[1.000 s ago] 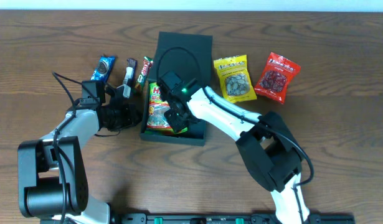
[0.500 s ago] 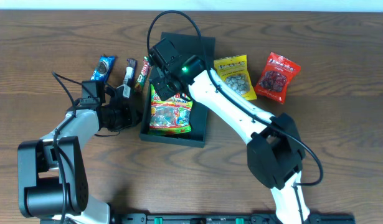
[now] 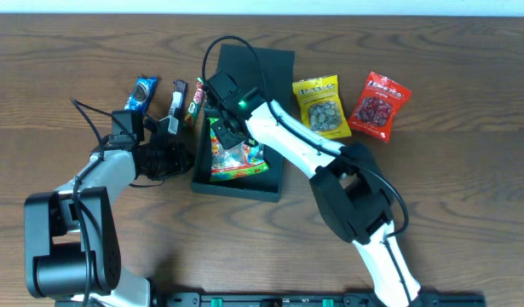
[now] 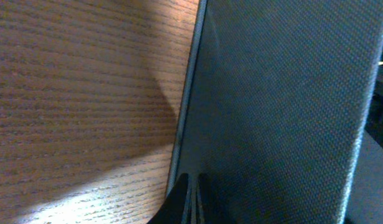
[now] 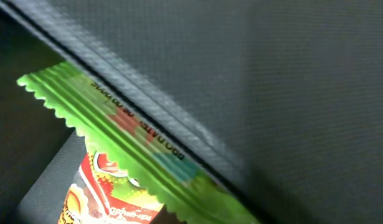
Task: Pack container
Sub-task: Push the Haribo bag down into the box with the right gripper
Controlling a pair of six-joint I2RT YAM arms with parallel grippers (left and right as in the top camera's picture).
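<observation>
The dark teal container (image 3: 274, 186) stands open at the table's middle, its lid (image 3: 266, 64) lying flat behind it. A green-and-red snack packet (image 3: 238, 158) lies inside it, tilted. My right gripper (image 3: 228, 118) is over the box's back left part, at the packet's top edge, and appears shut on it. The right wrist view shows that green serrated edge (image 5: 132, 134) close up against the container's dark surface (image 5: 272, 81). My left gripper (image 3: 178, 155) is shut and empty. Its tips (image 4: 192, 186) press against the container's left outer wall (image 4: 284, 106).
Left of the box lie a blue packet (image 3: 143, 92), a dark bar (image 3: 178, 98) and a green-red bar (image 3: 198, 95). To its right lie a yellow packet (image 3: 321, 107) and a red packet (image 3: 379, 105). Cables loop over the box's back.
My right gripper moved from the box's front toward its back left, then a little toward the front right. The packet now lies lower in the box and more tilted. The left arm has not moved.
</observation>
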